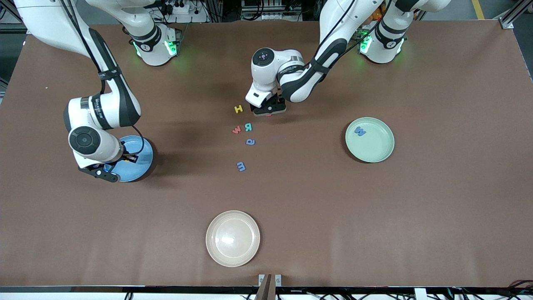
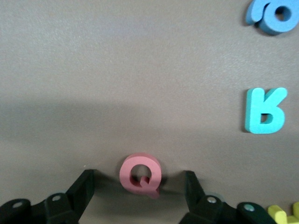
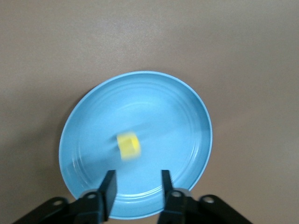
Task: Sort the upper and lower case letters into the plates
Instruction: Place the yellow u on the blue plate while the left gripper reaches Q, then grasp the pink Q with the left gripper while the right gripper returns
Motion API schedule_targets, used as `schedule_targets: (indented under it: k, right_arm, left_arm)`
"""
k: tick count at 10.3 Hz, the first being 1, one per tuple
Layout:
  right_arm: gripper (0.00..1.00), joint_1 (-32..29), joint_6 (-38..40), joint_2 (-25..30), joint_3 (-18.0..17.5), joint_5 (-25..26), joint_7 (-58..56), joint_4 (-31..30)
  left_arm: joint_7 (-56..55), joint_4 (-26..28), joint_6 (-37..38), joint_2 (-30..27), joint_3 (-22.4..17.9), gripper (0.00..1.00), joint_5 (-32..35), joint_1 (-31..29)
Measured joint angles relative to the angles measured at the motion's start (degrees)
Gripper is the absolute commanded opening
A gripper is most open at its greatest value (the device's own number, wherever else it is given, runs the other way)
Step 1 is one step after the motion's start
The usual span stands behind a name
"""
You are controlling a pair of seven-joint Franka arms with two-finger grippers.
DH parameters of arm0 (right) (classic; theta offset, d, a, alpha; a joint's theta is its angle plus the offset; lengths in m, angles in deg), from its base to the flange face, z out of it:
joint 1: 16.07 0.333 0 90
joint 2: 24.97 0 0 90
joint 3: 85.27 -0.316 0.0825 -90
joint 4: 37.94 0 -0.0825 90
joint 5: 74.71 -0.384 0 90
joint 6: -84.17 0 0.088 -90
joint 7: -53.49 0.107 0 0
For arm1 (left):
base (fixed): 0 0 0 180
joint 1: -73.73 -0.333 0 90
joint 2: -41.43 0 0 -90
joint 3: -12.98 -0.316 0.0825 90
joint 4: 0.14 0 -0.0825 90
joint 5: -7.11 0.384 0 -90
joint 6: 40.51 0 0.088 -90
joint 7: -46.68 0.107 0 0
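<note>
The plates sit toward opposite ends of the tabletop [image 1: 437, 200]: the blue plate [image 1: 139, 164] toward the right arm's end, the mint green plate [image 1: 374, 150] toward the left arm's end, with a blue letter W [image 1: 360, 131] lying in it. The right gripper [image 3: 135, 186] hangs over the blue plate, fingers [image 3: 108, 186] parted with nothing between them, and a blurred yellow piece [image 3: 128, 145] shows below them over the plate's middle. The left gripper [image 2: 140, 186] is low over the tabletop mid-table, fingers [image 2: 84, 186] spread wide either side of a pink letter Q [image 2: 140, 175] without touching it; in the front view the gripper hides nearly all of that letter. Just beside it lies a yellow H [image 1: 238, 109]. Nearer the front camera are a red w [image 1: 236, 130] and a teal R [image 1: 248, 126] side by side, then a blue a [image 1: 250, 142], then a blue m [image 1: 241, 166]. None of these touch. A beige plate [image 1: 232, 238] sits alone near the front edge, well apart from the letters
</note>
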Motion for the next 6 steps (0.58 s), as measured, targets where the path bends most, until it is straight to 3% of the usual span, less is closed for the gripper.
schedule_targets:
  k: [6]
  right_arm:
    - [1.0, 0.96, 2.59, 0.03, -0.77, -0.09, -0.05, 2.94]
  left_arm:
    - [-0.03, -0.32, -0.2, -0.35, 0.07, 0.49, 0.0, 0.0]
